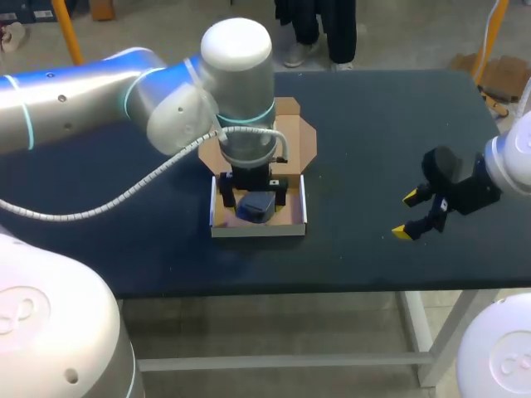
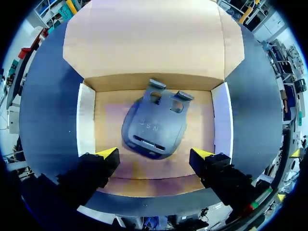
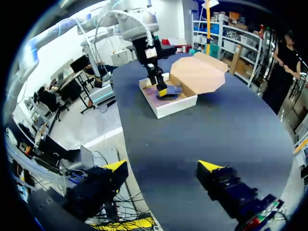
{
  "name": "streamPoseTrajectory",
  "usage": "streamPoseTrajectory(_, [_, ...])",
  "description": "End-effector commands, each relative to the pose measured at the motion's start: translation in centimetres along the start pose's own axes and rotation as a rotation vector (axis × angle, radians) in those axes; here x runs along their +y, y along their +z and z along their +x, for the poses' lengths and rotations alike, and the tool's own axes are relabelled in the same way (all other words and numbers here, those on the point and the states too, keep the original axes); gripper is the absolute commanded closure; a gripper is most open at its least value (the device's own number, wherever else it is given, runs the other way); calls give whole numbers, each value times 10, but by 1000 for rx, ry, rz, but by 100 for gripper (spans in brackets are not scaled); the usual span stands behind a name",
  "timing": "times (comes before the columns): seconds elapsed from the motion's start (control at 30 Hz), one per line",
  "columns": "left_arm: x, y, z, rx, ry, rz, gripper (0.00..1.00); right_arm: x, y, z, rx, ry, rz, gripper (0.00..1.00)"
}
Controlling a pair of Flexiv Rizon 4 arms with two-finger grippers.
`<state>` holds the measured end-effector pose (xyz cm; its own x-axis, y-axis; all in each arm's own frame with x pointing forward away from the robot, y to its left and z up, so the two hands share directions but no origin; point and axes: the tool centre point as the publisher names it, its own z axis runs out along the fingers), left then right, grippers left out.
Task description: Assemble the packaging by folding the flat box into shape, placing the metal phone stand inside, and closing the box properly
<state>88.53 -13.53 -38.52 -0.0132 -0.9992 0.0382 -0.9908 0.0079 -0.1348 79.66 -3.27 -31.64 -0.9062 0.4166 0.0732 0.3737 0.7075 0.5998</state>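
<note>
The folded box (image 1: 217,217) has white walls and a brown floor, and its lid flap (image 1: 297,137) lies open behind it. The dark grey metal phone stand (image 1: 255,206) lies flat on the box floor. My left gripper (image 1: 254,189) hangs straight over the box, open, its fingertips down inside. In the left wrist view the stand (image 2: 154,122) lies just ahead of the left gripper (image 2: 155,154), whose yellow tips stand apart from it on either side. My right gripper (image 1: 406,215) is open over bare table to the right, holding nothing. The right wrist view shows the box (image 3: 166,107) far ahead.
The dark table (image 1: 373,149) stretches to the right of the box. Its front edge runs just below the box and the right gripper. The open lid flap (image 2: 149,38) spreads behind the box, and the left arm covers part of it from above.
</note>
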Motion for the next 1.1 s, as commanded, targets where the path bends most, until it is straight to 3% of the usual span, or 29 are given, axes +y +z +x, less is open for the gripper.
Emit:
streamPoseTrajectory(0.03, [2, 5, 3, -11, -8, -2, 0, -1, -2, 0, 4, -1, -5, 0])
streamPoseTrajectory(0.7, [48, 10, 15, -41, -70, -72, 0, -1, -2, 0, 4, -1, -5, 0])
streamPoseTrajectory(1.1, [80, 5, 17, -38, -47, -69, 0, -1, -2, 0, 4, -1, -5, 0])
